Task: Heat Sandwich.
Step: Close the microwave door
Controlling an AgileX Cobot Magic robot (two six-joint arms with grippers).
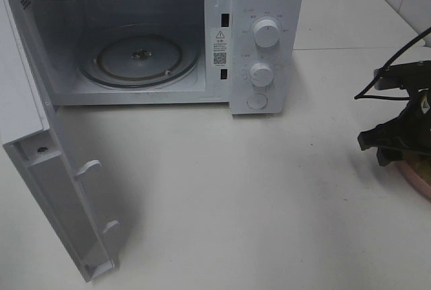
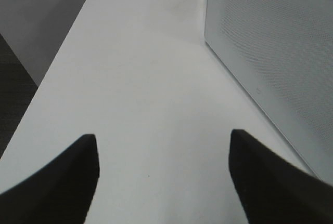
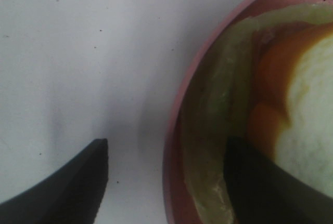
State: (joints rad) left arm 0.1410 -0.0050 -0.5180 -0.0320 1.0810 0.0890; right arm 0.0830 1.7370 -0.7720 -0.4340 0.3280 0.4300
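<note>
1. White microwave [image 1: 266,34] stands at the back of the white desk [image 1: 256,189], its door [image 1: 47,169] swung wide open toward the left and the glass turntable [image 1: 140,58] bare inside.
2. Two dials [image 1: 267,34] and a round button [image 1: 257,101] sit on its control panel.
3. At the right edge of the exterior high view, the right gripper [image 3: 164,182] hangs over the rim of the pink plate [image 3: 174,146], jaws spread apart: one finger [image 3: 67,182] is over bare desk, the other over the plate (whether it touches the food is hard to say).
4. The sandwich [image 3: 312,130] lies on that plate, well apart from the microwave; the wrist view shows pale bread, an orange-tan edge and greenish filling.
5. The left gripper [image 2: 164,177] hovers over the desk beside the perforated side of the microwave, jaws apart and holding nothing.
</note>
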